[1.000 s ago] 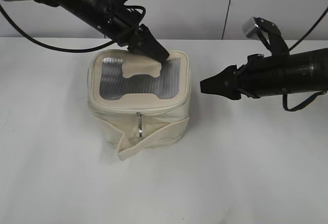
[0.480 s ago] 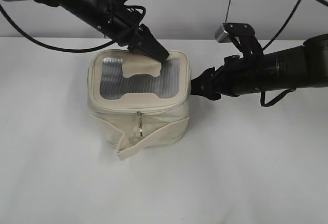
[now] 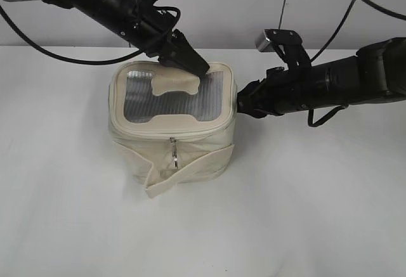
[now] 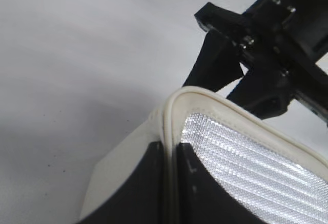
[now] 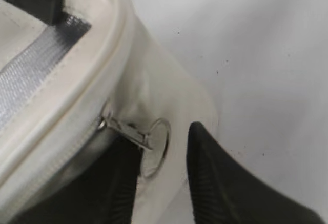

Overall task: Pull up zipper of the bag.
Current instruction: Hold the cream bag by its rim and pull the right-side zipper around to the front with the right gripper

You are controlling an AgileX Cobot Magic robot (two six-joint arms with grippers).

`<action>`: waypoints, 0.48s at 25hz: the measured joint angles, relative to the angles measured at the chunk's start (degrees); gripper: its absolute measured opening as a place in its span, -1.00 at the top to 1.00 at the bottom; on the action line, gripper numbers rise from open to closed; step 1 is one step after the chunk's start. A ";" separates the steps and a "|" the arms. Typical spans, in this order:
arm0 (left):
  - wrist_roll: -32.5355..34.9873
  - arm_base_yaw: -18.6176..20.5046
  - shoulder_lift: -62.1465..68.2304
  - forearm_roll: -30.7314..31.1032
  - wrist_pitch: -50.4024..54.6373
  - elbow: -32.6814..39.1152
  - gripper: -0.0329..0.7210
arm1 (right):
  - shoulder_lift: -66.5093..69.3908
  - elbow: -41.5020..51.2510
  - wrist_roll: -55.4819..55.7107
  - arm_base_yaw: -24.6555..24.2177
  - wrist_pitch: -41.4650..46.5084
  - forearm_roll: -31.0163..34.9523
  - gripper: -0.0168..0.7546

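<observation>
The cream bag (image 3: 136, 144) stands on the table, its grey mesh top (image 3: 166, 104) facing up. My left gripper (image 3: 195, 68) is shut on the rim at the top's far right corner; in the left wrist view its jaws (image 4: 171, 151) pinch the cream piping. My right gripper (image 3: 240, 103) is open against the bag's right side. In the right wrist view its jaws (image 5: 165, 141) straddle a silver slider's ring pull (image 5: 157, 145) on the zipper track (image 5: 46, 152), without closing on it. A second slider (image 3: 172, 157) hangs at the front.
A loose cream strap (image 3: 184, 173) wraps the bag's lower body, its end sticking out at the front left. The white table (image 3: 304, 213) stretches around the bag. A pale wall (image 3: 241, 4) rises behind. The right arm's black fingers (image 4: 241, 75) show past the bag in the left wrist view.
My right gripper has moved left from open table up against the bag's right side. My left gripper and the bag have stayed put.
</observation>
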 joint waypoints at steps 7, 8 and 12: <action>0.00 -0.06 0.00 -0.07 -0.31 0.00 0.81 | 0.48 -0.74 7.51 -0.12 0.33 -5.45 0.93; 0.00 -0.07 0.00 -0.07 -0.43 0.00 0.81 | -0.05 -0.38 10.00 -0.35 0.33 -7.75 0.93; -0.66 -0.19 0.00 -0.01 -0.74 0.05 0.81 | -4.90 3.76 13.08 -0.68 0.48 -10.77 0.93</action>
